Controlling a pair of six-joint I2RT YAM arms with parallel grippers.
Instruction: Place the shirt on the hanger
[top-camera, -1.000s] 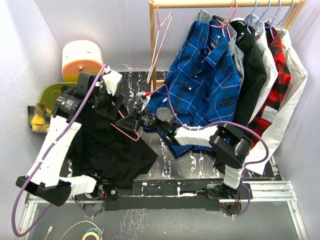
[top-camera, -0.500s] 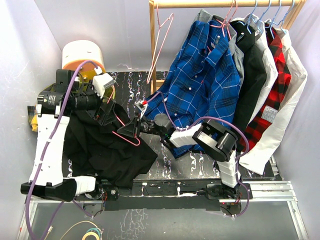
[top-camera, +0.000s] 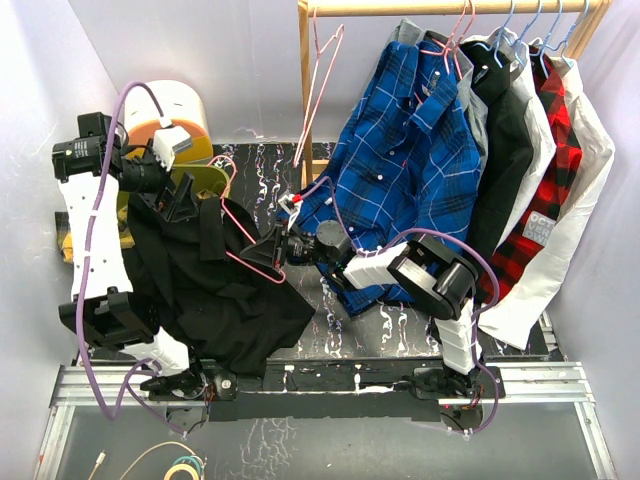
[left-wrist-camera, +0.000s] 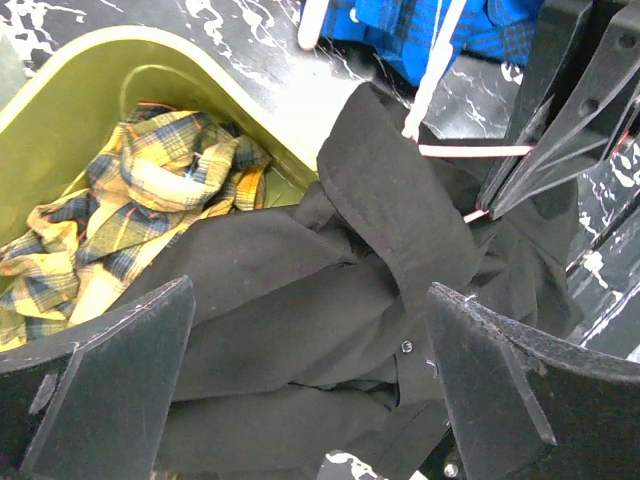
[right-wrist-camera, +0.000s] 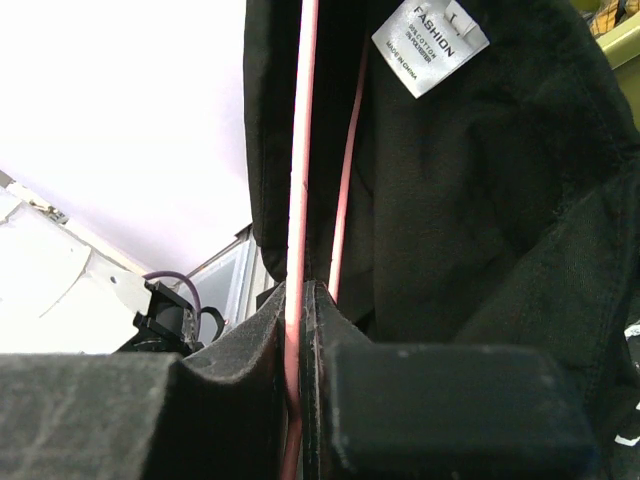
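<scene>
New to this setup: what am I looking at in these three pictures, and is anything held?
Two robot arms stand at the near edge of a black marbled table. One picture looks down from above; the others come from cameras on each wrist. A large black fabric shirt lies heaped on the table beside a green bin holding a yellow plaid shirt. The right gripper is shut on a thin pink wire hanger beside the shirt's label. The left gripper hovers open above the shirt, holding nothing.

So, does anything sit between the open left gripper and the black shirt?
Nothing visible does. The left gripper hangs open directly over the shirt; the yellow plaid shirt lies aside in the green bin. The right gripper is shut on the hanger.
</scene>
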